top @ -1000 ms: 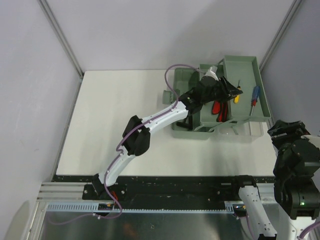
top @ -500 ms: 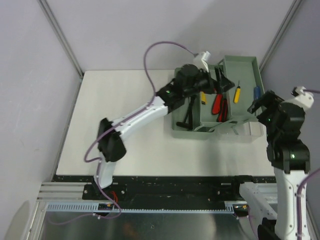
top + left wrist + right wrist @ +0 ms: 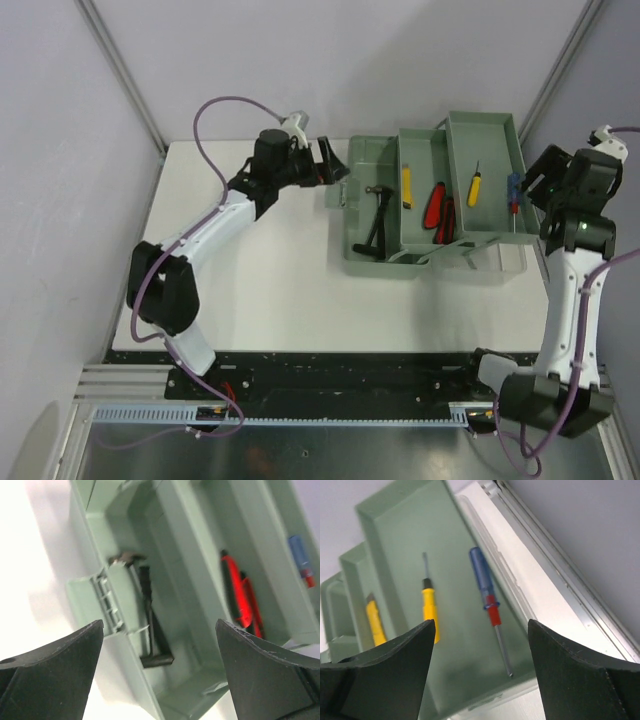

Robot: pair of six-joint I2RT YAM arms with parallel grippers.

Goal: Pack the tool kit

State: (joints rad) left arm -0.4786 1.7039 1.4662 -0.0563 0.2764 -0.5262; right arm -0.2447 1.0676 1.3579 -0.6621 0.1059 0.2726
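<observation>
- Our left gripper has drawn back from above the toolbox and now hangs just off its left wall, near the moulded handle.
- Our right gripper has swung down and back, and now sits just beyond the toolbox's right side.
- The left jaws stand wide with nothing between them. Through the gap we see the toolbox's interior.
- The right jaws are also spread apart and empty, looking down at the tray.
- The toolbox sits open on the white table, between our two grippers.
- The hammer lies in the toolbox's left compartment, its black handle pointing to the near wall.
- In the next compartment to the right lie the yellow knife and the red knives.
- The tray rests across the toolbox's right side and holds the yellow screwdriver and the blue screwdriver, side by side and apart.
- No tool lies outside the toolbox.
</observation>
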